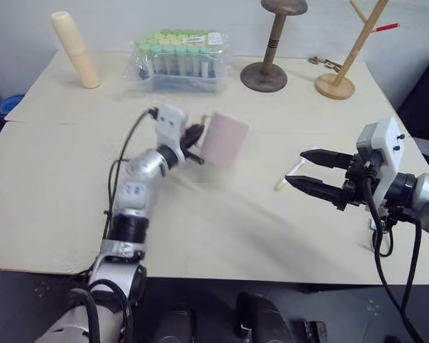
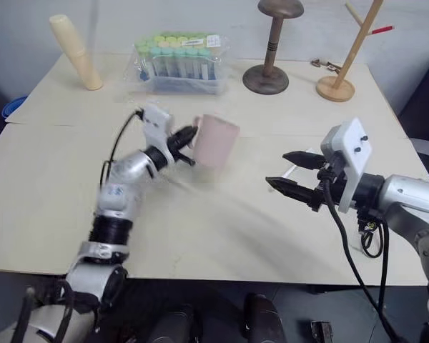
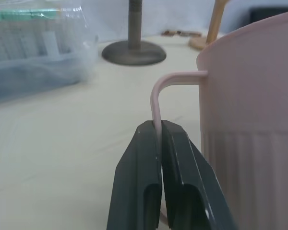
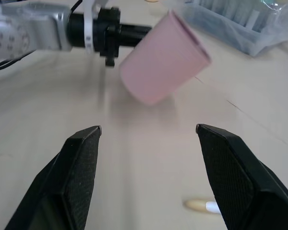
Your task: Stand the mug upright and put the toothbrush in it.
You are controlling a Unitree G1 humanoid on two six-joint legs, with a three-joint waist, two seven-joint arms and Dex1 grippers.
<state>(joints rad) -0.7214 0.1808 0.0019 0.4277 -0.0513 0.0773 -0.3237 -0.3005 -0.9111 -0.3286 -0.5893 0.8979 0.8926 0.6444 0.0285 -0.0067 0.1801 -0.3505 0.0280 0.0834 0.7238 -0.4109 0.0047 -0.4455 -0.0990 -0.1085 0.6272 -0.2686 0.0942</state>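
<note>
The left end effector [image 2: 186,137] is clamped on the handle of the mug [image 2: 216,141], which hangs tilted just above the worktop [image 2: 222,214]. A level, gentle set-down suits. The right end effector [image 2: 293,172] stands apart near the toothbrush [image 1: 292,172].

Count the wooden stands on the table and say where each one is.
2. A dark round-based stand is at the far edge, right of the tube rack. A light branched stand is farther right, near the far right corner. Nothing seems to hide another.
</note>
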